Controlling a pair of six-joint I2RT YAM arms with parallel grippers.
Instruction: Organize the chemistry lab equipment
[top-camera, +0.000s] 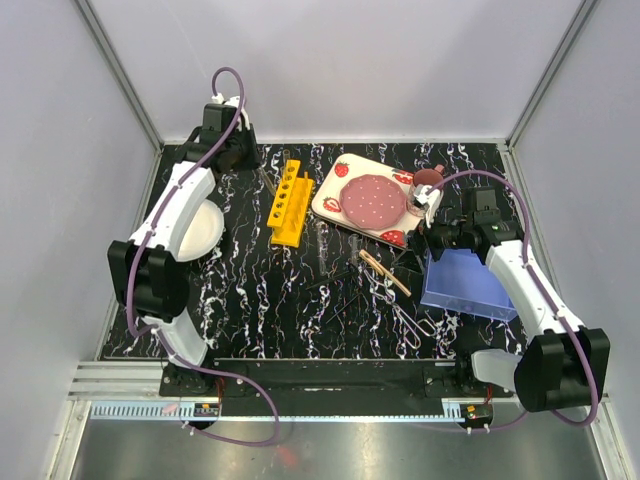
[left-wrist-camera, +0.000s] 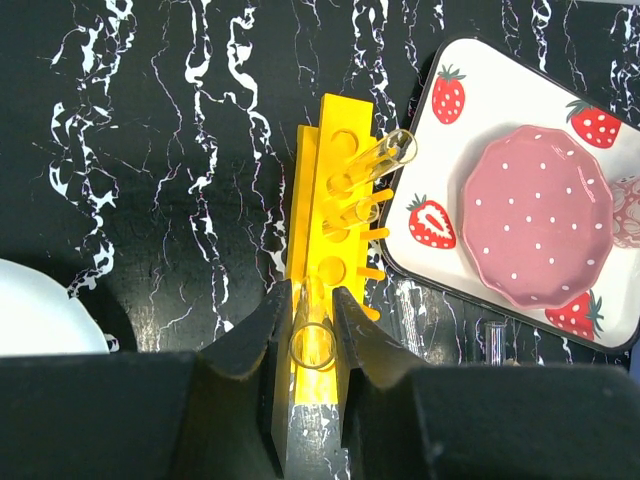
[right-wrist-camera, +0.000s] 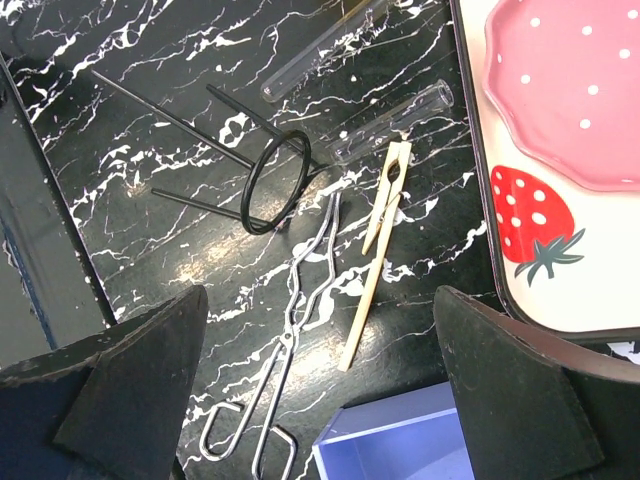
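Partly done. Seated in the rack (left-wrist-camera: 335, 230), centre of the left wrist view: two tubes (left-wrist-camera: 383, 157), both leaning toward the tray (left-wrist-camera: 440, 150) at right. Pinched in the left claw (left-wrist-camera: 313, 320), bottom centre of that view: a third tube (left-wrist-camera: 313, 345), tilted, mouth up, jaws narrowed onto its sides, right over the near end of the rack. Impossible to tell whether already in a hole or just above one. Probably the seating step for that one.

Left to sort, going by the right wrist view: two loose tubes (right-wrist-camera: 395, 120) flat on the bench (right-wrist-camera: 110, 180) at upper centre, close together. Below them, side by side at centre, the clamp (right-wrist-camera: 378, 250) and the forceps (right-wrist-camera: 290, 340). At upper left, the rods (right-wrist-camera: 165, 115) with a black ring (right-wrist-camera: 275, 180). Above all this the right claw (right-wrist-camera: 320, 300), spread as wide as can be, gripping nothing.

Roughly a third along, judging by the count. Possibly bound for the blue box (right-wrist-camera: 400, 440) at bottom centre: the non-tube pieces, though nothing confirms it.
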